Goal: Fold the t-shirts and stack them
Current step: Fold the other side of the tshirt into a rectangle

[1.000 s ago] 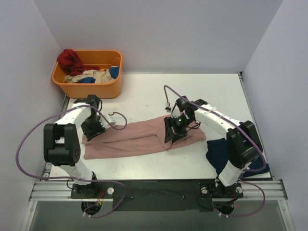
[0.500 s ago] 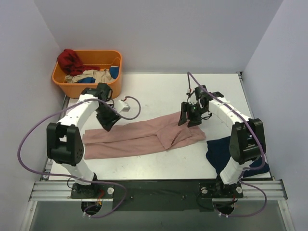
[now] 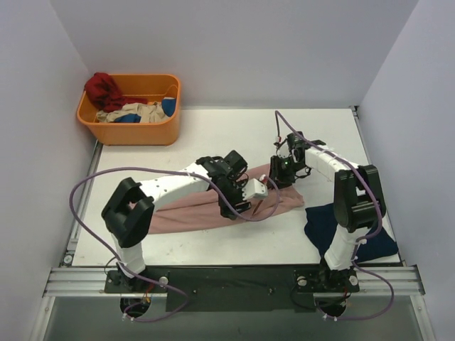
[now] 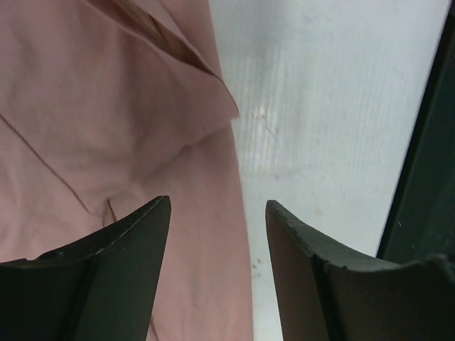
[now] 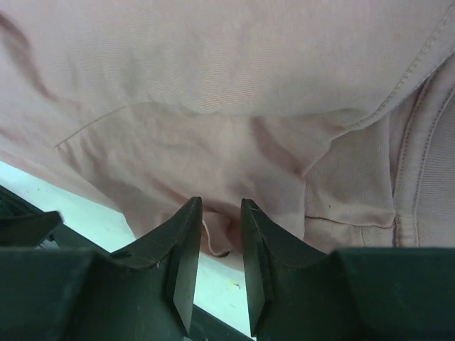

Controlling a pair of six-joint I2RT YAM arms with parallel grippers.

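The dusty-pink t-shirt (image 3: 185,213) lies as a long folded strip across the table's middle; its print is not visible. It covers the left half of the left wrist view (image 4: 106,106) and fills the right wrist view (image 5: 213,85). My left gripper (image 3: 238,207) is open over the shirt's near edge, right of centre, with its jaws wide apart and empty (image 4: 218,206). My right gripper (image 3: 281,170) is at the shirt's far right part, its jaws nearly closed on a fold of pink cloth (image 5: 220,206). The dark navy t-shirt (image 3: 334,224) lies crumpled at the near right, beside the right arm's base.
An orange basket (image 3: 128,131) with red, beige and blue clothes stands at the far left corner. The white table (image 3: 213,135) has walls on three sides. A dark rail (image 4: 426,177) runs along its near edge.
My left arm has swung from the shirt's left end across to its right half. My right gripper has shifted slightly over the shirt's right part and lowered onto the cloth.
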